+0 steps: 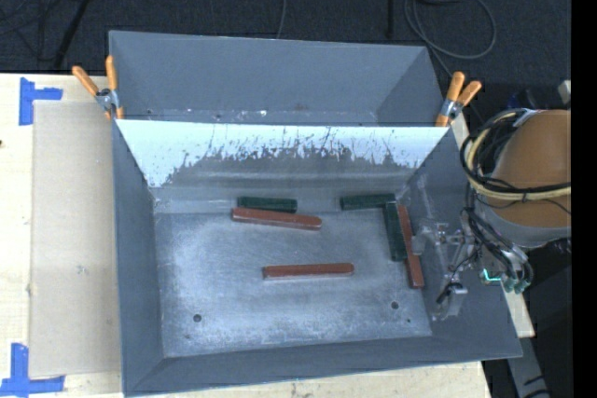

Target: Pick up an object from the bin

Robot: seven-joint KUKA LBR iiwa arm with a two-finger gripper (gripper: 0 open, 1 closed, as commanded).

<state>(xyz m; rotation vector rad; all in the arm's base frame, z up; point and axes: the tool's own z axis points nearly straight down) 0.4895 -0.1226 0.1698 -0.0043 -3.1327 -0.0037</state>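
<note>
Where the pincer (454, 281) hangs (far right), brown stick (411, 253) lies.

- The bin (270, 89) was grey metal, dull, with a scratched, worn floor.
- The brown sticks (308, 271) and green sticks (267, 204) looked smooth and dull.

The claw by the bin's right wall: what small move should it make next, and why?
Probably a short shift inward, over the reddish-brown stick lying along the foot of the sloped right wall. The claw hangs above that wall, just beside this stick and the dark green stick next to it; these are the nearest things, the other sticks lie farther in.
</note>
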